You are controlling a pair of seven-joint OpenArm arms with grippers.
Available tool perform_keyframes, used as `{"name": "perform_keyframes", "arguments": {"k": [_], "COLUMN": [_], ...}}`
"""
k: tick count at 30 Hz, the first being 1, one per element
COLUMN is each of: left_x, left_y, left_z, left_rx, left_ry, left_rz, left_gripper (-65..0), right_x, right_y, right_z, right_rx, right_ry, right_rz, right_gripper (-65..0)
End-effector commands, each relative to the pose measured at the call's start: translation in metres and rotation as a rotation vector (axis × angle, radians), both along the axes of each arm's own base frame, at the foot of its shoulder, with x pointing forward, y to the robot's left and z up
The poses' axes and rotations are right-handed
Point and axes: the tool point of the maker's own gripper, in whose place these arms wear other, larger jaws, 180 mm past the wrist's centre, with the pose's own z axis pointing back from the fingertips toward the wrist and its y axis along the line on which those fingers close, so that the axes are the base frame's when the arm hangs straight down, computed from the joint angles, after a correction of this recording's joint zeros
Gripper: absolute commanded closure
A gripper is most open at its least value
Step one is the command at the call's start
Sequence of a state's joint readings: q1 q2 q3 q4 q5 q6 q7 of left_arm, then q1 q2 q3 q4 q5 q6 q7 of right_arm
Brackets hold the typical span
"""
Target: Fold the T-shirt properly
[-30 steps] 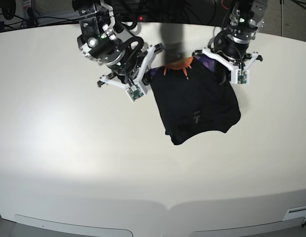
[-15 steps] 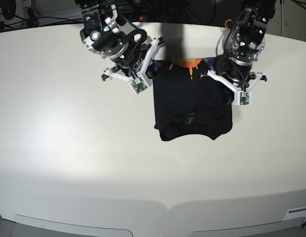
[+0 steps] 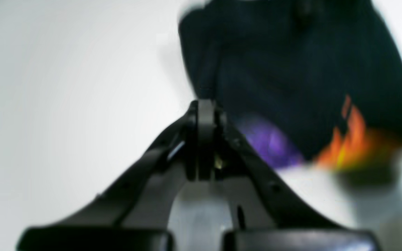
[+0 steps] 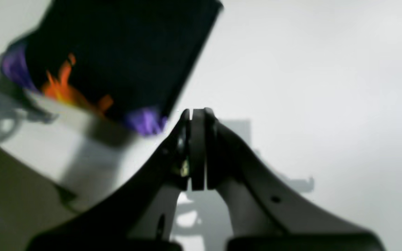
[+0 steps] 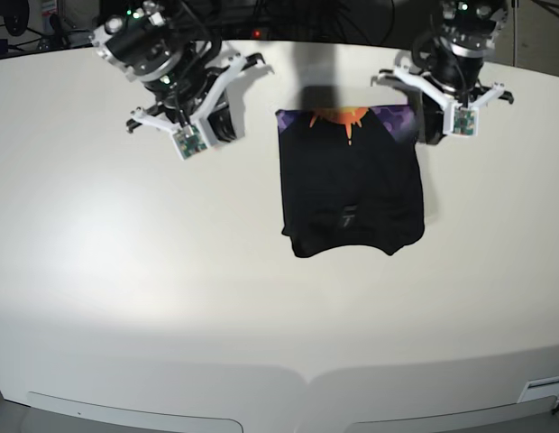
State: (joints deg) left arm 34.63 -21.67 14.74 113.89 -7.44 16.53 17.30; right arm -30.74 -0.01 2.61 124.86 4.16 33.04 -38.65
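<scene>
In the left wrist view the large black cloth T-shirt [image 3: 291, 76] was blurred, and its far end ran out past the top edge while one side ran off at three o'clock. The right wrist view was blurred as well, and there too the top edge cut the cloth off. In the base view both arms were cropped at the top, and the small marking [image 5: 349, 216] low on the shirt was too faint to read.

The T-shirt lay folded into a compact, roughly square bundle on the broad white desk [image 5: 171, 298], toward two o'clock from the middle of the base view. Its twelve o'clock edge showed a strip of orange sunburst print [image 5: 341, 117] flanked by purple patches, and its six o'clock edge curved inward.

The black left end effector [image 3: 206, 108] was shut, its tips together, by the purple corner at the shirt's one o'clock in the base view. Whether the tips touched the cloth was hard to make out, and no cloth could be made out between them. The black right end effector [image 4: 198, 115] was shut too, with nothing in its grip. It stood apart from the shirt, off toward nine o'clock in the base view; in its own wrist view the nearest purple corner lay toward nine o'clock of the tips.
</scene>
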Motion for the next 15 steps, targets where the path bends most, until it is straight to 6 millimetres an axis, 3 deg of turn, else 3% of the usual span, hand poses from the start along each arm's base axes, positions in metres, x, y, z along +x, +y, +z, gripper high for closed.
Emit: {"name": "perform_keyframes", "arguments": {"k": [1, 8, 15], "left_x": [-0.007, -0.088, -0.146], "left_y": [0.003, 0.031, 0.03], "left_z": [0.004, -0.028, -0.038], "left_rx": [0.015, 0.148, 0.175], "left_ry": [-0.009, 0.211, 0.334], "left_rz": [0.006, 0.103, 0.064], "left_gripper": [0.0, 0.0, 0.0], "right_x": [-0.005, -0.071, -0.148], "right_y": [-0.001, -0.048, -0.08], "right_z": [0.007, -0.02, -0.036], "right_rx": [0.019, -0.034, -0.059], "right_ry": [-0.009, 0.222, 0.424], "right_rz": [0.006, -0.082, -0.175], "right_gripper": [0.0, 0.0, 0.0]}}
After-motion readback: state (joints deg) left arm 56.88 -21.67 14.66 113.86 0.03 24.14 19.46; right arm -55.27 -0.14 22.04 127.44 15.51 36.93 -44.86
